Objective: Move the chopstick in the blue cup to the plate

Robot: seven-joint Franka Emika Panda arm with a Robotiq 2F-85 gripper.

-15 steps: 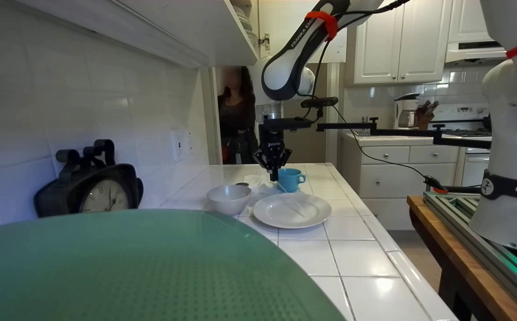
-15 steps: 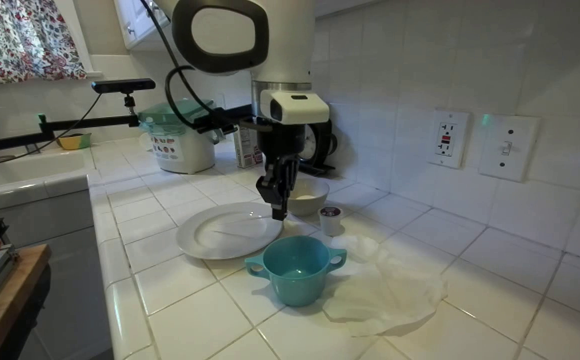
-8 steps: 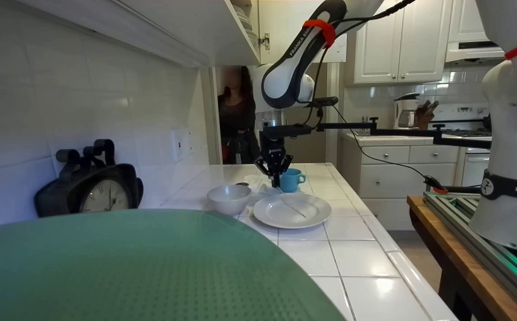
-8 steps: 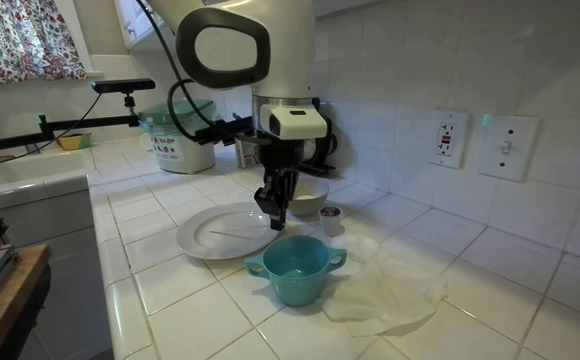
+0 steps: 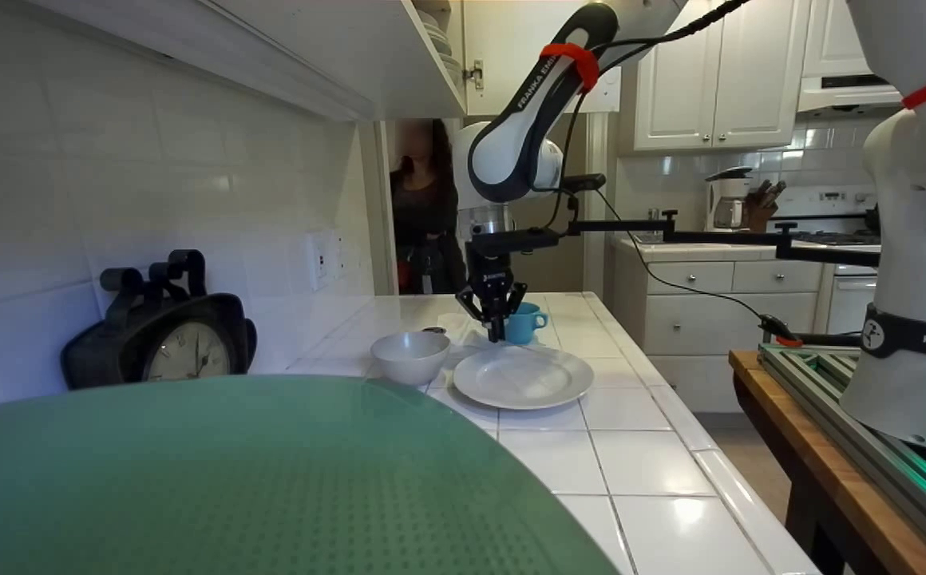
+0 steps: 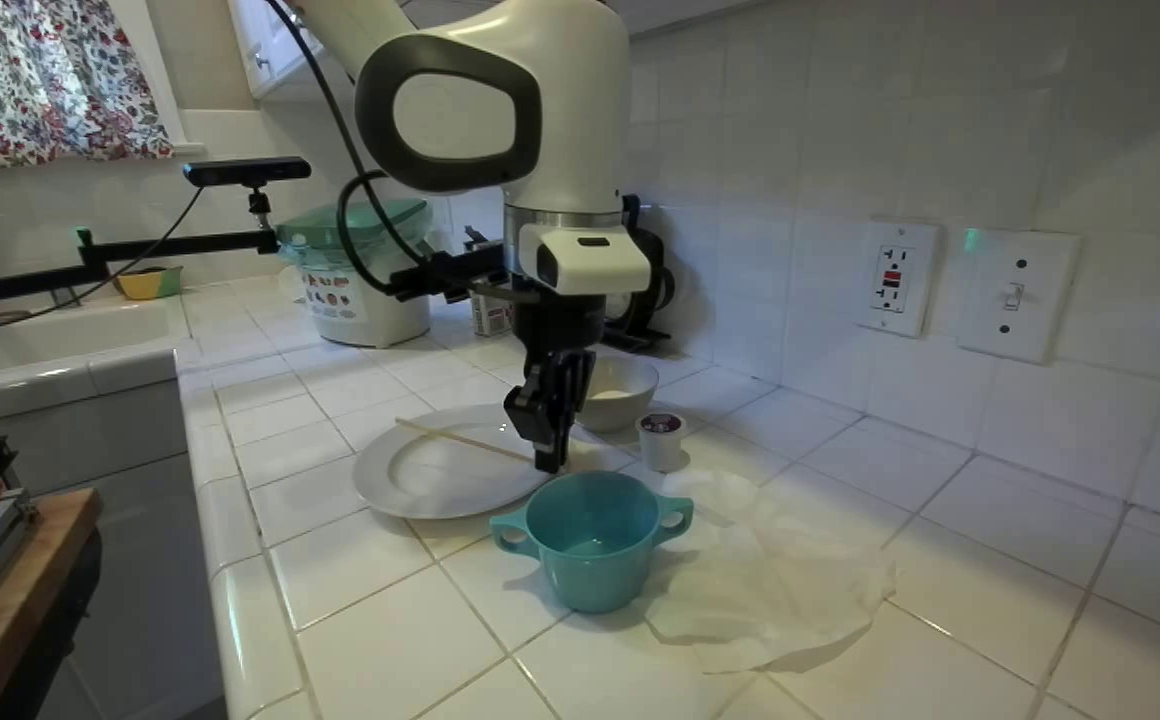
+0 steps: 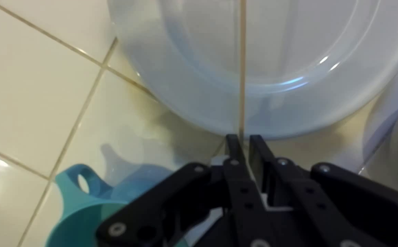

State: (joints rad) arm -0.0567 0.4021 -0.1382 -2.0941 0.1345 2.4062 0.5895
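The slender, wood-coloured chopstick point(image 7: 242, 68) extends across the flat, round white plate point(image 6: 440, 491); in an exterior view its far end reaches the plate's upper-left rim. The jaws of the black gripper point(image 7: 244, 138) stand slightly apart; the chopstick's near end shows in the narrow gap between their tips. The teal-blue, two-handled cup point(image 6: 595, 572) stands upright near the plate, at lower centre. Higher in that frame stand a grey-white bowl point(image 6: 628, 408) and a small white pod point(image 6: 662, 446) with a dark lid; a crumpled white sheet point(image 6: 770, 592) lies right of the cup on the white-tiled surface point(image 6: 390, 640).
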